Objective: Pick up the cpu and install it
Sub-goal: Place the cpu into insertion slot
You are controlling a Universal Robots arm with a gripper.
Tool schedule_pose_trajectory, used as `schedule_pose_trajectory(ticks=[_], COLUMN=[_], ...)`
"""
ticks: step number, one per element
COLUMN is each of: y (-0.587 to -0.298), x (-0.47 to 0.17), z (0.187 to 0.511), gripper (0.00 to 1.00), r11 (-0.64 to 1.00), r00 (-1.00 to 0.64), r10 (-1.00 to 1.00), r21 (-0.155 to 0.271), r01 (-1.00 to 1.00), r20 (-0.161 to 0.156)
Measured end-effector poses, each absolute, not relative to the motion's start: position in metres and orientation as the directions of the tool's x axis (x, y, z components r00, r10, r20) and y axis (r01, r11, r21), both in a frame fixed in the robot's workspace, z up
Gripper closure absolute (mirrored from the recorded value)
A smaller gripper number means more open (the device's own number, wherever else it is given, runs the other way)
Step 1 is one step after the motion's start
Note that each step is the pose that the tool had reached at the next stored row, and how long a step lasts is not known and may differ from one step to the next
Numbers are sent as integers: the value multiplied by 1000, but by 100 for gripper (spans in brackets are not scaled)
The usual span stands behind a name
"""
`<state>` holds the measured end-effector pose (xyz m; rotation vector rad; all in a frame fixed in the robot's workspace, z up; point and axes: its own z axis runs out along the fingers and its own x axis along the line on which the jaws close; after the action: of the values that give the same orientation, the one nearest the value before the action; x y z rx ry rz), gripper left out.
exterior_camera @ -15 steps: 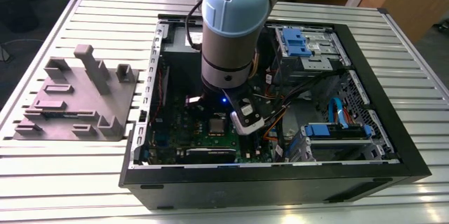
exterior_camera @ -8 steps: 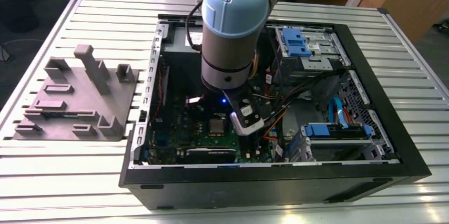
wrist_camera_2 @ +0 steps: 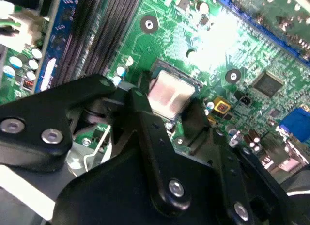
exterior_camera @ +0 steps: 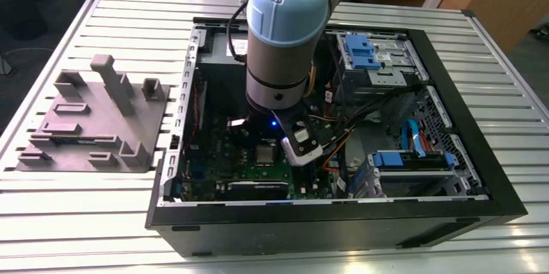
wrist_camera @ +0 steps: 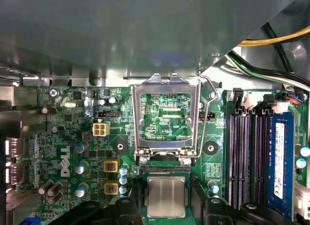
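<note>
Black gripper (wrist_camera_2: 167,106) fingers (wrist_camera_2: 140,118) stand apart, one either side of the cpu (wrist_camera_2: 169,91), which lies flat in its socket (wrist_camera: 164,170) on the green motherboard (wrist_camera_2: 169,36), metal socket frame (wrist_camera: 167,87) standing open beside it, inside an open computer case (exterior_camera: 343,229).

In the second wrist view my gripper (wrist_camera_2: 166,104) covers one edge of the cpu (wrist_camera_2: 170,89), so I cannot judge its seating.
</note>
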<state>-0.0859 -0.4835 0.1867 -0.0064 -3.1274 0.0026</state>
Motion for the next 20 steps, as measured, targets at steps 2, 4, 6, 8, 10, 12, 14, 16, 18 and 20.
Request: schedule_pose_trajectory(ticks=[2, 4, 6, 8, 10, 12, 14, 16, 18, 20], y=[-484, -484, -484, -484, -484, -484, -484, -484, -484, -484], x=[-86, -86, -86, -86, -86, -85, -85, -85, -85, -85], z=[187, 186, 187, 188, 189, 189, 189, 189, 189, 189], gripper=[45, 45, 45, 45, 45, 45, 53, 55, 55, 55], r11=[1000, 1000, 1000, 1000, 1000, 1000, 1000, 1000, 1000, 1000], r00=[-1000, -1000, -1000, -1000, -1000, -1000, -1000, -1000, -1000, -1000], r10=[4, 4, 4, 4, 4, 4, 4, 4, 4, 4], r21=[-2, -2, -3, -3, -3, -3, -3, -3, -3, -3], r01=[4, 4, 4, 4, 4, 4, 4, 4, 4, 4], r20=[14, 14, 14, 15, 16, 16, 17, 17, 17, 16])
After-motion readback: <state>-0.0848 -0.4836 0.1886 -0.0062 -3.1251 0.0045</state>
